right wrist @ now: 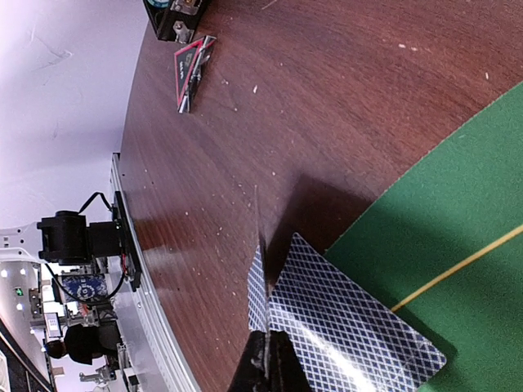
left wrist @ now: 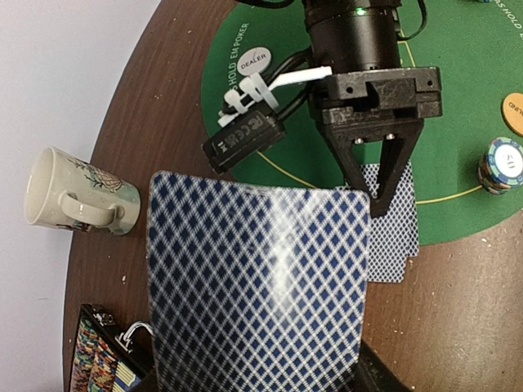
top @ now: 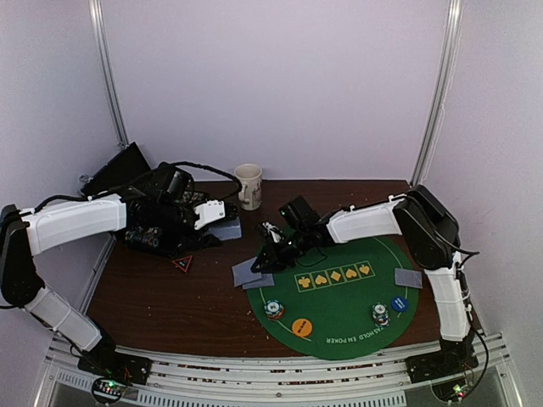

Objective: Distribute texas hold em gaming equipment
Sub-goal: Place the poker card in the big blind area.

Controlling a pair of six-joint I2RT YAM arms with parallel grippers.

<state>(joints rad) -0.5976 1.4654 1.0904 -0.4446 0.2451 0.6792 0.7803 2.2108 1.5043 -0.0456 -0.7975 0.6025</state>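
My left gripper hovers over the brown table left of the mat, shut on a deck of blue-diamond-backed playing cards; the deck hides its jaws in the left wrist view. My right gripper is shut on a single card that stands on edge. Its tips are just above a face-down card at the left rim of the green poker mat. On the mat lie two striped chip stacks, an orange disc, a blue disc, a white DEALER disc and a face-down card at the right.
A beige mug stands at the back of the table. A black case sits under the left arm at the back left. A small red triangle lies on the wood in front of it.
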